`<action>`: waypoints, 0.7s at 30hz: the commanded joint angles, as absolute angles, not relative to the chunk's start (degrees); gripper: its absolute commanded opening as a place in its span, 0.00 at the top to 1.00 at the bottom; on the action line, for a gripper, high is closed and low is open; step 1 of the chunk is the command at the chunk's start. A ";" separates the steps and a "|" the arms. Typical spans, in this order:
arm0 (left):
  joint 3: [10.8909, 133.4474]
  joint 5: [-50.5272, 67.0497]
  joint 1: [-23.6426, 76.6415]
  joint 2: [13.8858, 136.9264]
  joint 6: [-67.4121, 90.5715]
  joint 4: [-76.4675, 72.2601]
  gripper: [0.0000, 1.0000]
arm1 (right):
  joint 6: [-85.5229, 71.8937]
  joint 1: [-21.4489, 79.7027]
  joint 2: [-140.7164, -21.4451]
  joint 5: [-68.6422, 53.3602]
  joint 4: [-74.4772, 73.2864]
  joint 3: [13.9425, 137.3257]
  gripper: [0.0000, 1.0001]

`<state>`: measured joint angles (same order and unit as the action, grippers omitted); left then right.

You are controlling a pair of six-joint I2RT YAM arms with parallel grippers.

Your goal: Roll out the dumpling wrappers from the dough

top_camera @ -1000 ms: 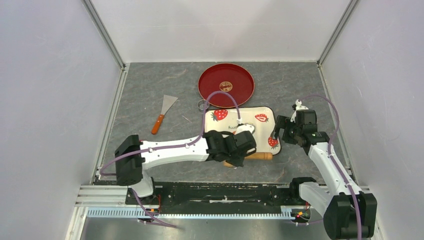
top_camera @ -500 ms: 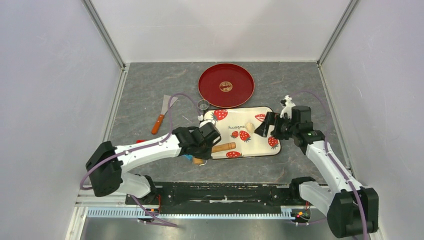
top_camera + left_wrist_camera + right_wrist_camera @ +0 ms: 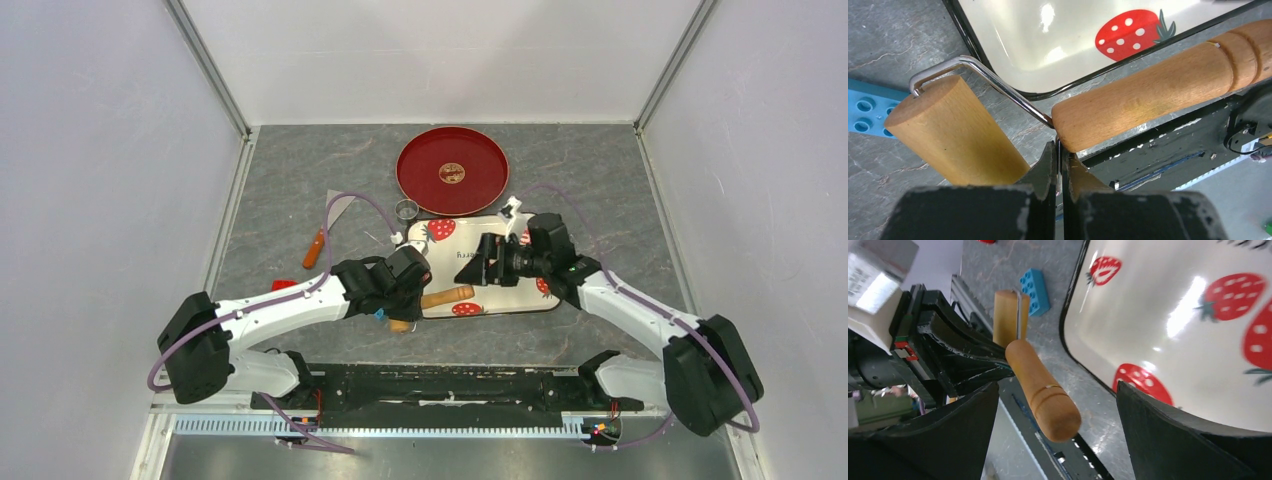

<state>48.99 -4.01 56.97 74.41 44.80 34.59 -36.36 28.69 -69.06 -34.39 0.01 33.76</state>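
Observation:
My left gripper is shut on the thin metal wire of a wooden roller. The roller's drum hangs to the left of the wire and its handle sticks out to the right, over the near-left rim of the strawberry tray. My right gripper stands open, one finger on each side of the handle's free end without touching it. From above, the right gripper hangs over the tray's middle. The dough and the dumpling wrappers are hidden.
A red round plate lies behind the tray, with a small metal ring at the tray's far-left corner. A scraper lies to the left. A blue brick sits by the roller drum, and the black base rail runs along the near edge.
The left arm has carried the roller left to the tray's near-left corner. The right gripper has swung left over the tray to the handle's end, covering the dough lump.

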 commanded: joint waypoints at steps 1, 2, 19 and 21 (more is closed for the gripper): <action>49.49 -2.83 56.78 72.27 46.49 30.14 0.98 | -40.32 32.92 -72.31 -36.46 5.65 36.34 0.14; 49.48 -2.90 56.78 72.16 46.43 29.98 0.98 | -40.78 33.48 -72.92 -36.62 6.12 36.30 0.16; 48.34 -2.66 56.77 71.10 45.53 28.75 0.98 | -46.49 34.79 -75.30 -41.66 13.69 33.13 0.38; 48.41 -2.60 56.76 71.10 45.31 28.49 0.98 | -46.06 34.80 -75.52 -41.70 12.83 33.05 0.39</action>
